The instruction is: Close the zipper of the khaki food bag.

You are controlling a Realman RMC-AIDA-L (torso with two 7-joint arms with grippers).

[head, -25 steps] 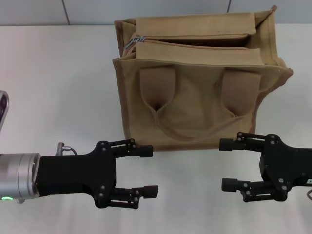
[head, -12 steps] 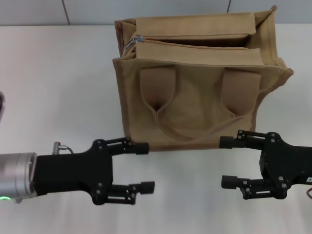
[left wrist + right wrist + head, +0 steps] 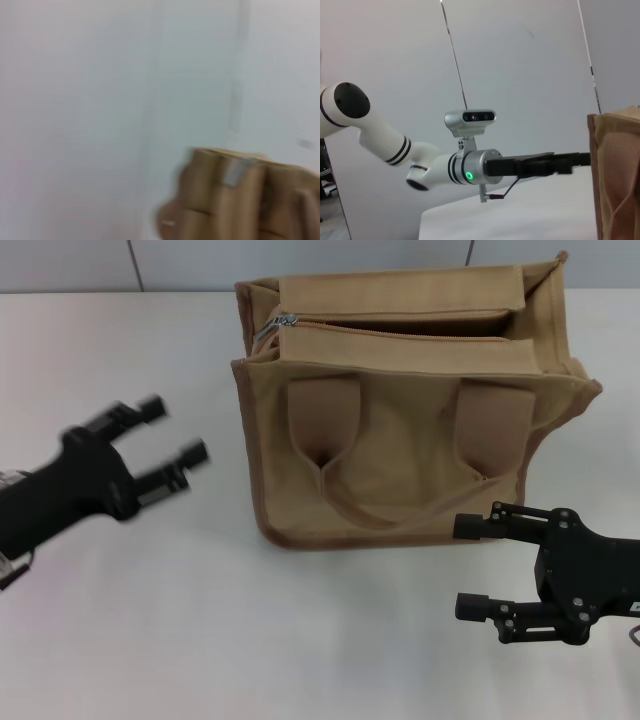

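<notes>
The khaki food bag (image 3: 400, 440) stands upright at the back middle of the table, handle side facing me. Its zipper (image 3: 400, 331) runs along the top, with the silver pull tab (image 3: 268, 331) at the bag's left end and a dark gap showing toward the right end. My left gripper (image 3: 177, 430) is open, blurred by motion, and raised to the left of the bag. My right gripper (image 3: 464, 567) is open and empty in front of the bag's lower right corner. The left wrist view shows the bag (image 3: 240, 205) and pull tab (image 3: 232, 172), blurred. The bag's edge (image 3: 615, 170) shows in the right wrist view.
The bag rests on a white table (image 3: 300, 640) with a grey panelled wall behind. In the right wrist view my left arm (image 3: 470, 170) reaches across toward the bag.
My left gripper has swung from the front of the table up and back to the left, beside the bag's left side. The right gripper has barely shifted. The bag has not moved.
</notes>
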